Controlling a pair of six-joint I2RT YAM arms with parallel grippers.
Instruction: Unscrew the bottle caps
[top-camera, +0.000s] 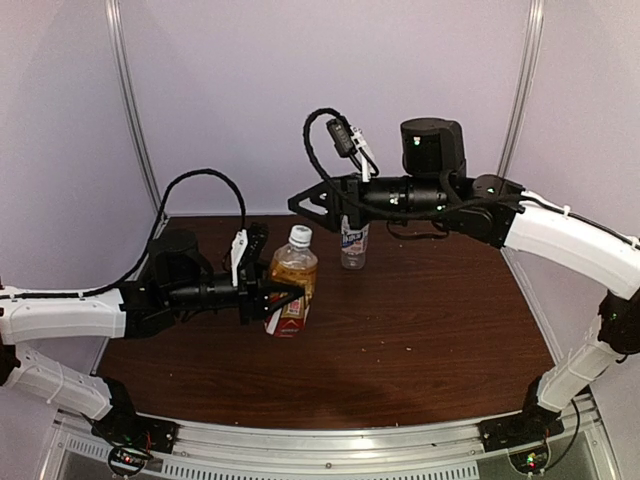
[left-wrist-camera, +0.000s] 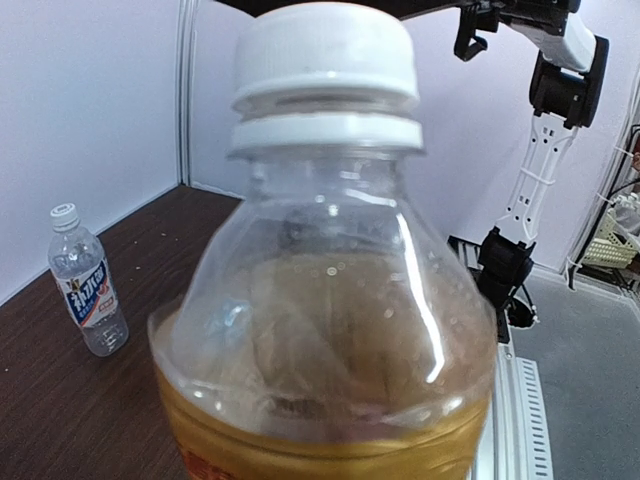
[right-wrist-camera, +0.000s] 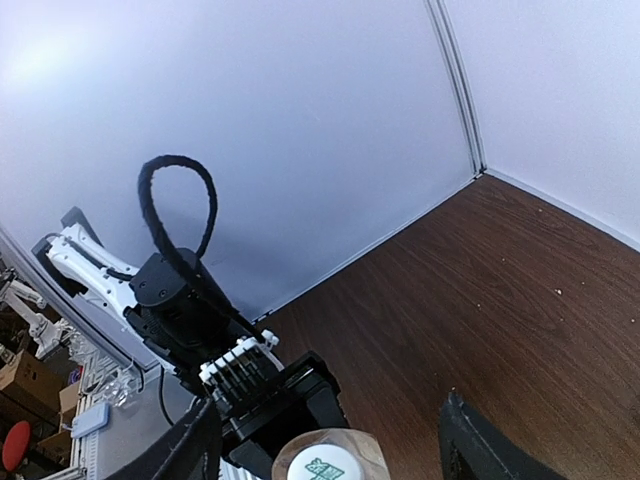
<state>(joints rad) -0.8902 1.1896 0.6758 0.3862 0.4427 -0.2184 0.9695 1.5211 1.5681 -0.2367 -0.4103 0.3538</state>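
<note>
1. Currently our left jaws clamp the amber bottle (top-camera: 293, 268); if that hold is weak, we spin the whole bottle.
2. Our right jaws stand apart astride its cap (right-wrist-camera: 322, 467); closing off-centre, we may slip.

From where I stand, the counter (top-camera: 430, 330) looks like dark brown wood veneer, the grain showing under a soft sheen. The amber bottle (top-camera: 293, 268) is thin clear plastic, glossy, with bright highlights running down its shoulder. Its cap (left-wrist-camera: 325, 60) is white plastic, smooth and almost matt. The clear bottle (left-wrist-camera: 100, 335) is the same shiny plastic, wrapped in a slick printed label (left-wrist-camera: 85, 297). The arms (top-camera: 570, 245) wear smooth white plastic shells with a slight gloss, and their joints are matt black. The cable (top-camera: 215, 180) has a black ribbed sleeve. The rail (top-camera: 330, 440) along the near edge is bare, dull metal. The walls (top-camera: 230, 90) are flat, pale and matt.
</note>
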